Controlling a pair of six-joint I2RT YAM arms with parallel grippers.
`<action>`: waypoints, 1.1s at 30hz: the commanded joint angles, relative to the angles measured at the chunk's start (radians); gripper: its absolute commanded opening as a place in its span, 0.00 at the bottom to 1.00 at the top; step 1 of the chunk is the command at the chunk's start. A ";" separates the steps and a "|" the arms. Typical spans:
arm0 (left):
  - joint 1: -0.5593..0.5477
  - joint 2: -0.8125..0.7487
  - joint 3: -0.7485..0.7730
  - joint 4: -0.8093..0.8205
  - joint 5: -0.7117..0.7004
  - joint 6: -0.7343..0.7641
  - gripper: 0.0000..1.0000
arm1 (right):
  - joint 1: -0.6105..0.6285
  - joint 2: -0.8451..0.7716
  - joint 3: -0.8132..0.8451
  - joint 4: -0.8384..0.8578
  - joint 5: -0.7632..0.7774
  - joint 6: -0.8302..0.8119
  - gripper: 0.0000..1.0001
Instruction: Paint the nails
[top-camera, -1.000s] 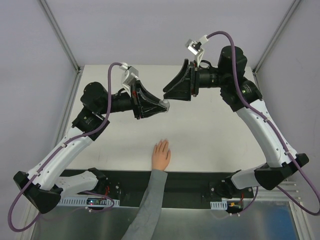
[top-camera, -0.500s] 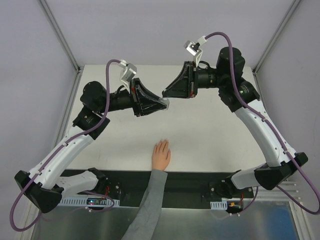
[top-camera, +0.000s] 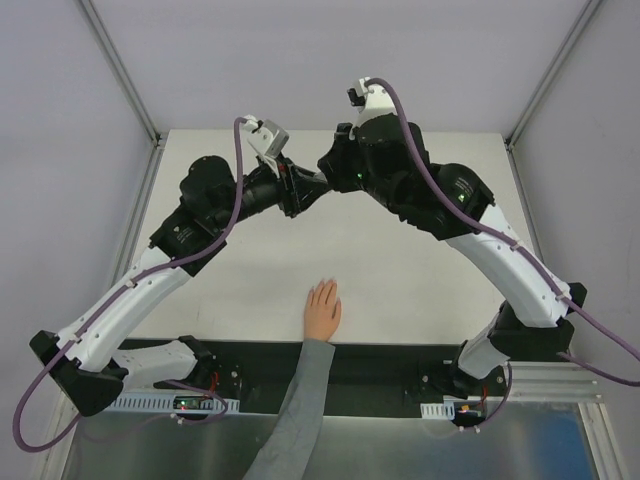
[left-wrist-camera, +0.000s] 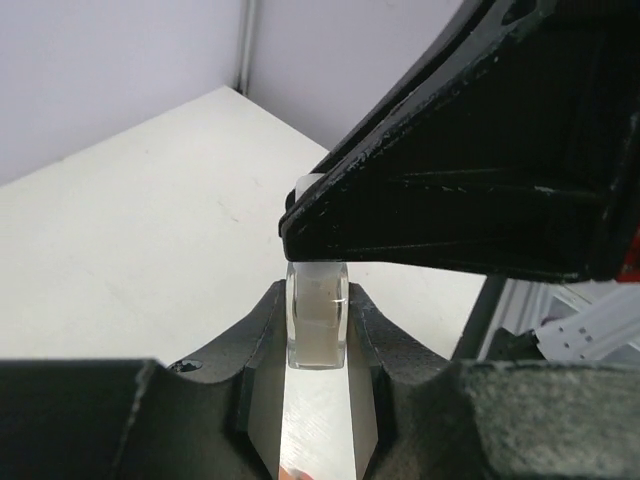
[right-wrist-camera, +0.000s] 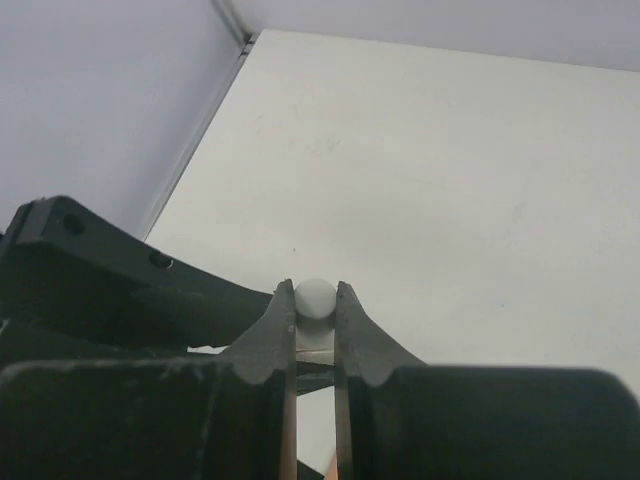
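**Q:** What lies nearest the arm bases?

**A:** A pale hand (top-camera: 322, 310) in a grey sleeve (top-camera: 300, 400) rests flat on the white worktop (top-camera: 420, 260). Its fingers are together and point away. The nails (top-camera: 326, 286) are too small to make out from above.

**Q:** And farther back?

**A:** Well beyond the nails, raised over the worktop's far half, both arms meet tip to tip. The left gripper (left-wrist-camera: 317, 300) is clamped on a small clear bottle (left-wrist-camera: 317, 335), and what fills it cannot be told. The right gripper (right-wrist-camera: 315, 292) is pinched on its rounded white cap (right-wrist-camera: 316, 300).

**Q:** Do the views differ?

**A:** Only the overhead view shows the whole hand. Only the wrist views show the bottle and cap clearly.
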 joint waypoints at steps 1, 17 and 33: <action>0.013 0.049 0.083 0.071 -0.257 0.081 0.00 | 0.066 0.025 0.066 -0.245 0.320 0.053 0.01; 0.013 -0.123 -0.046 0.058 0.280 -0.028 0.00 | -0.193 -0.214 -0.224 0.278 -0.806 -0.157 0.85; 0.016 -0.126 -0.039 0.154 0.458 -0.137 0.00 | -0.302 -0.158 -0.325 0.562 -1.233 0.099 0.47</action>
